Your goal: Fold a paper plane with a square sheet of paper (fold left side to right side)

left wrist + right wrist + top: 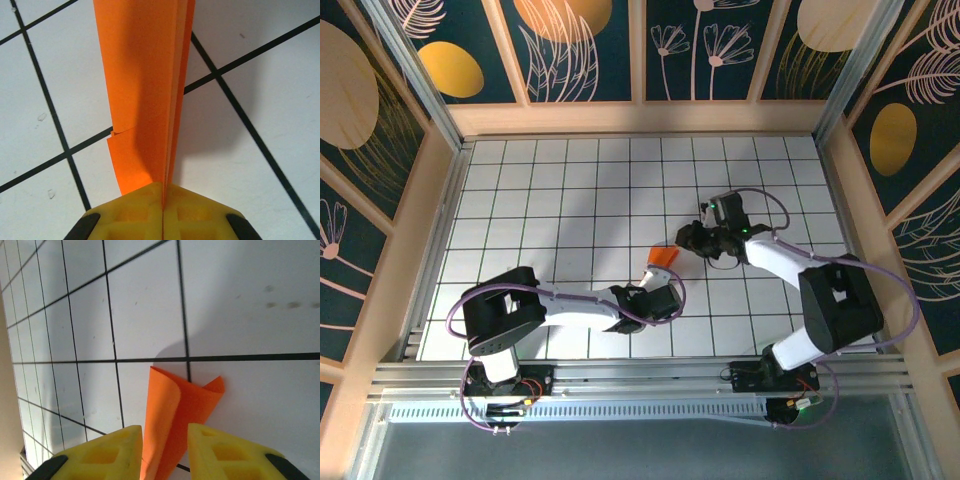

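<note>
Paper plane (145,100), folded narrow, is clamped at one end by the left end effector (163,200). Right end effector (165,440) is open, astride the other end.

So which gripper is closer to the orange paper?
Left. The left gripper is clamped on the paper; the right gripper is open, a finger on each side of it.
</note>
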Robot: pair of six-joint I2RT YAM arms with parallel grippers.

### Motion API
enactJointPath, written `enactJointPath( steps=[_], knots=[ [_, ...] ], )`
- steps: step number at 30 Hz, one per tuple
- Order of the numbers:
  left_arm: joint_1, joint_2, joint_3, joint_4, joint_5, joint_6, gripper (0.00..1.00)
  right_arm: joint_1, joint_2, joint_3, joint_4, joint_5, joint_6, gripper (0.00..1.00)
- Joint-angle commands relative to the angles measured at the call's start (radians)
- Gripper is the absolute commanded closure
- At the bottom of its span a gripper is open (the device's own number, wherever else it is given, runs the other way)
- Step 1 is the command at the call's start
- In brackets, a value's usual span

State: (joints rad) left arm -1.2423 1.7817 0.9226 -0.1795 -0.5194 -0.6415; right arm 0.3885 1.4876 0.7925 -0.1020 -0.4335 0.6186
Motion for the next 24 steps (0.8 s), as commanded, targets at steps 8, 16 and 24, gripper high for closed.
enactJointPath(
  steps=[8, 16, 24],
  knots=[
    [-0.003, 0.06, 0.071, 0.004, 0.075, 0.009, 0.93, -0.067, -0.095, -0.06, -0.09, 0.05, -0.068, 0.62],
    [0.016, 0.081, 0.114, 0.006, 0.184, 0.035, 0.94, -0.115, -0.14, -0.094, -0.111, 0.04, -0.097, 0.58],
    [0.1, 0.077, 0.093, 0.079, 0.433, 0.016, 0.95, -0.164, -0.185, -0.174, -0.074, -0.045, -0.124, 0.55]
  ],
)
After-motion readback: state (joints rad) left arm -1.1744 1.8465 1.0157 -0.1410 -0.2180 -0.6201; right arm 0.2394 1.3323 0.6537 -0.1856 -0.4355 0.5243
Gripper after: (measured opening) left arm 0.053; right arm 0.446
